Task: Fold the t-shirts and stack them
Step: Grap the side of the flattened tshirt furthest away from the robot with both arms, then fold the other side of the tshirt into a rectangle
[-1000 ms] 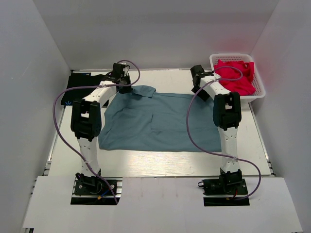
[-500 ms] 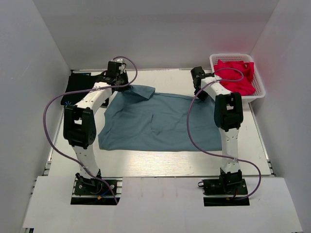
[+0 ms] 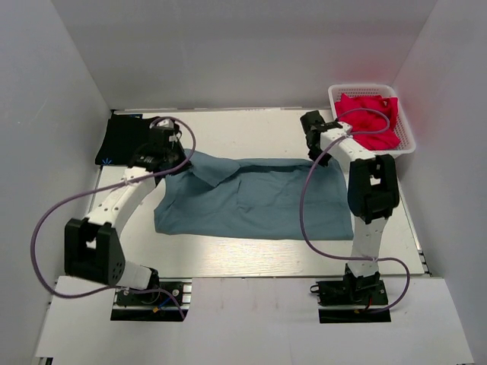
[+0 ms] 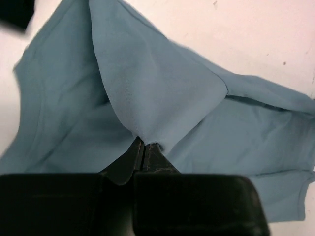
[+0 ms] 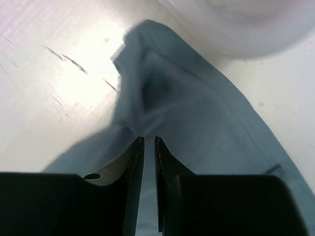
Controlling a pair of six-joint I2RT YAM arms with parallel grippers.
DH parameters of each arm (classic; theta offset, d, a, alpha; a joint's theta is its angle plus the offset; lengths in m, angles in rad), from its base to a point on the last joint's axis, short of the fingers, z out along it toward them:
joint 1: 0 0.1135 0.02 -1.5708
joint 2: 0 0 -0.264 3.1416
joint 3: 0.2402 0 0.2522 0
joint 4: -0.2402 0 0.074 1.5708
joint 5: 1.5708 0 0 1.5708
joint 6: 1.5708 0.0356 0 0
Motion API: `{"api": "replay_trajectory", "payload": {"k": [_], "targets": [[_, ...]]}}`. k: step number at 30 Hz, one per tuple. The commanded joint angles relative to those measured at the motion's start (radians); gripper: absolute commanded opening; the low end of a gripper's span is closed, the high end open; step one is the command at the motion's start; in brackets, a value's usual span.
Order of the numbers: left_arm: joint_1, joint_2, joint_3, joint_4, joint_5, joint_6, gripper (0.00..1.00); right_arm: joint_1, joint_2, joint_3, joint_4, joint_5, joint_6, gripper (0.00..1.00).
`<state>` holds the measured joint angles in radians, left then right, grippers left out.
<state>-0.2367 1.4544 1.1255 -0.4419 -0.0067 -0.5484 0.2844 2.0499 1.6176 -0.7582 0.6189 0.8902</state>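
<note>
A white basket (image 3: 361, 87) with a red cloth (image 3: 369, 118) in it sits at the far right of the table (image 3: 251, 255). The blue-grey shirt (image 3: 251, 201) lies spread out to the left of the basket, a bit nearer the arms. The black shirt (image 3: 125, 137) lies folded much farther left of the basket, past the blue-grey one.

The left gripper (image 4: 144, 143) is well left of the basket. Its fingers are closed tight on a corner of the blue-grey shirt, and the cloth is lifted and folded over.

The right gripper (image 5: 147, 140) is just left of the basket, at the shirt's far right corner. Its fingers are almost together, with blue cloth showing in the thin gap. It is hard to tell if it holds the cloth.
</note>
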Motion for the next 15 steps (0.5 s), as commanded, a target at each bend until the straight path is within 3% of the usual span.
{"api": "replay_trajectory", "payload": {"k": [1, 10, 12, 15], "targets": [[0.007, -0.117, -0.073, -0.067, -0.042, -0.117, 0.0, 0.012, -0.095, -0.076, 0.029, 0.051, -0.019, 0.2], [0.007, -0.328, -0.15, -0.262, -0.021, -0.226, 0.0, 0.041, -0.226, -0.231, 0.099, 0.021, -0.065, 0.2], [0.007, -0.338, -0.15, -0.305, -0.032, -0.237, 0.0, 0.045, -0.24, -0.243, 0.099, 0.027, -0.062, 0.13], [-0.016, -0.391, -0.197, -0.327, -0.032, -0.246, 0.0, 0.05, -0.284, -0.291, 0.102, 0.036, -0.054, 0.13]]}}
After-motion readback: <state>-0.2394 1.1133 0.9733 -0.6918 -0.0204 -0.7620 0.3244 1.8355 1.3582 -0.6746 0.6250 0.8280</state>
